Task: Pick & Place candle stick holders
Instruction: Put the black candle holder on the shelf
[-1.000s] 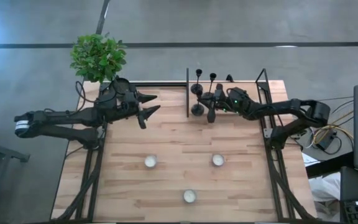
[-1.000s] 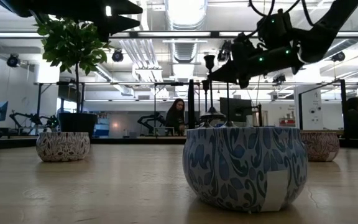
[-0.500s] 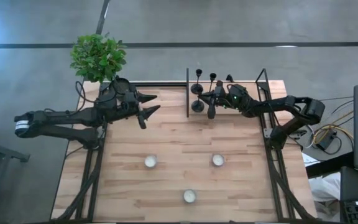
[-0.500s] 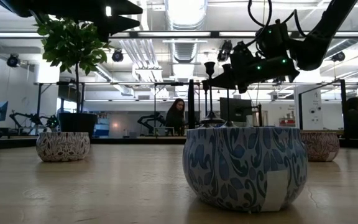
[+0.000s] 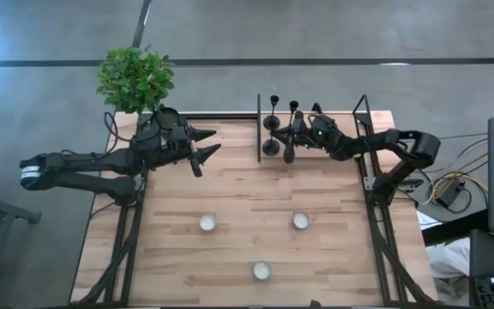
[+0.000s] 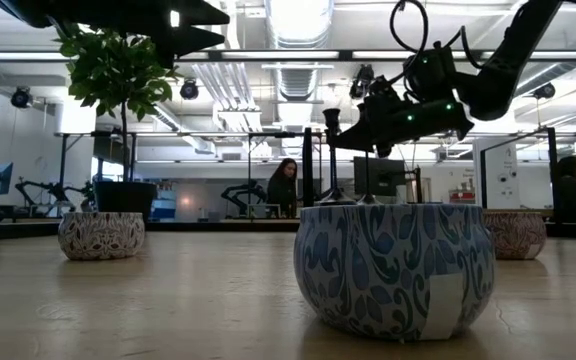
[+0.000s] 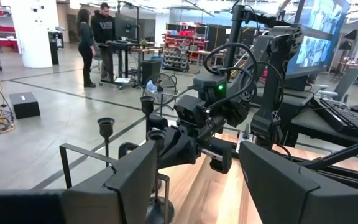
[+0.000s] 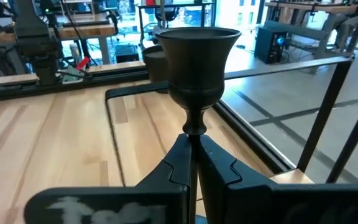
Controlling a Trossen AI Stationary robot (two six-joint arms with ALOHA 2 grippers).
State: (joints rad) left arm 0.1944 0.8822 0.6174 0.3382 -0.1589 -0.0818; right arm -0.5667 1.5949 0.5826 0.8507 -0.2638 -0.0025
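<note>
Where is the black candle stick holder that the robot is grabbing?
In the high view, the black candle stick holder sits near the table's far edge, right of centre, clamped in the right gripper, beside two other black holders.

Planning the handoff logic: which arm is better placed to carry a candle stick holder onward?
Right. The right gripper is shut on a candle stick holder, fingers clamped around its stem. The left gripper hangs open near the table's left edge, apart from the holders.
</note>
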